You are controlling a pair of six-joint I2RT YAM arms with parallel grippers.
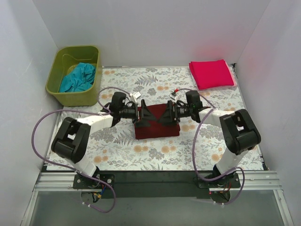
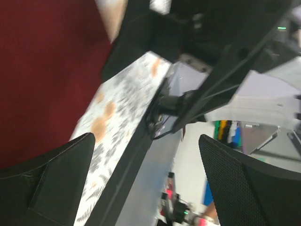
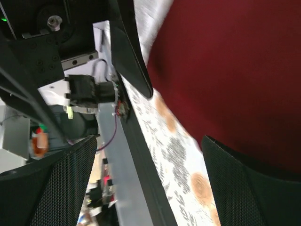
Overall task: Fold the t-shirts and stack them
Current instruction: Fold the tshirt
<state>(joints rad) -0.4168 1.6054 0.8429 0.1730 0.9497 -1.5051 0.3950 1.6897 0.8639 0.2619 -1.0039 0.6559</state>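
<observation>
Above the folded maroon t-shirt (image 1: 157,129), left claw (image 1: 145,114) and right claw (image 1: 168,114) face each other, both released. Behind-right of it lies the pink-red t-shirt (image 1: 211,74); behind-left, the teal t-shirt (image 1: 79,77) in a green bin (image 1: 75,98).

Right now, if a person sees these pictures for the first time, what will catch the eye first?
The left end effector and right end effector face each other at the centre, both open above a folded dark maroon t-shirt. Next come the colours: a bright pink-red t-shirt folded at the far right corner, and a teal t-shirt crumpled in the green bin at the far left.
</observation>
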